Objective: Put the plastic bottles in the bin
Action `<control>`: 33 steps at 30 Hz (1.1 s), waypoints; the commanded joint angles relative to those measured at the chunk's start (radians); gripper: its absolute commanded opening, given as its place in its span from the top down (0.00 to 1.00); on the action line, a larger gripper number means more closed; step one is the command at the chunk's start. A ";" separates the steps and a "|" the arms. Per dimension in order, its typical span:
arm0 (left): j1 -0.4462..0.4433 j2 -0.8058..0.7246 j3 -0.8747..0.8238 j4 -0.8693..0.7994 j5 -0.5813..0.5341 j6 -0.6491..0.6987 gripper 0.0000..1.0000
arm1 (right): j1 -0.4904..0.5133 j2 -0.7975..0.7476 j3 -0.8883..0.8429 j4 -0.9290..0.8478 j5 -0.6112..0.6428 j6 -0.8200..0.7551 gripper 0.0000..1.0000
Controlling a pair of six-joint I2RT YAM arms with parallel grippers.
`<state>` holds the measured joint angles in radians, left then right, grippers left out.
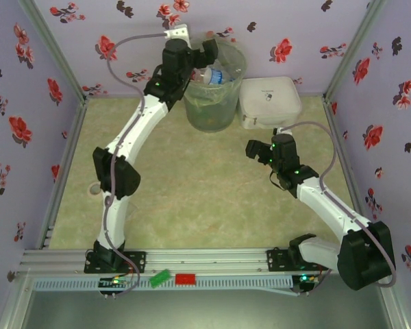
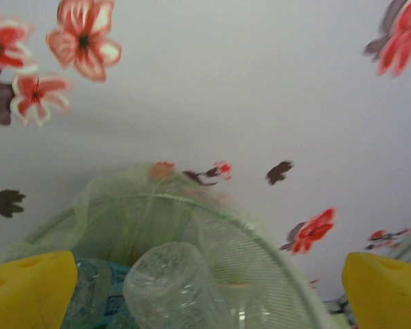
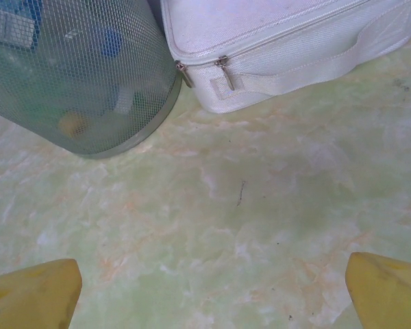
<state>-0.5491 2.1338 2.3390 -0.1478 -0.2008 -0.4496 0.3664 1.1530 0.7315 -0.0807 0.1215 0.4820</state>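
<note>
While the left gripper [image 1: 200, 60] hangs over the bin [image 1: 212, 113], a clear bottle [image 1: 216, 75] lies inside among others. The right gripper [image 1: 252, 148] hovers above the worktop [image 1: 192, 192] near the white case [image 1: 270, 99].

Left wrist: yellow fingers [image 2: 27, 288] are spread wide and touch nothing, with the bottle inside the liner below. I'd lift straight up so nothing snags that bag.

Right wrist: fingers [image 3: 34, 295] are splayed and empty, blue-labelled bottles show through the mesh, and the case is zipped.

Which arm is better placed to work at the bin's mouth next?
Left. The left gripper hangs open above the bin, a clear bottle lying inside just below its fingers. The right gripper is open low over the table, beside the bin's base.
</note>
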 commanded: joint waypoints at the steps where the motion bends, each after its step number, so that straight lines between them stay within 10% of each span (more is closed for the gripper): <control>1: -0.006 -0.080 -0.043 0.039 0.104 -0.073 0.00 | -0.003 0.010 0.022 -0.012 0.015 -0.017 0.00; 18: -0.038 -0.021 -0.218 0.140 0.244 -0.297 0.00 | -0.003 -0.012 0.011 -0.047 0.038 -0.033 0.00; 33: 0.012 -0.146 -0.206 0.098 0.232 -0.156 0.00 | -0.056 0.032 -0.018 -0.028 0.207 -0.122 0.00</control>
<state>-0.5671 2.1014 2.1509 -0.0498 0.0216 -0.6739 0.3305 1.1637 0.7315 -0.1192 0.2504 0.4118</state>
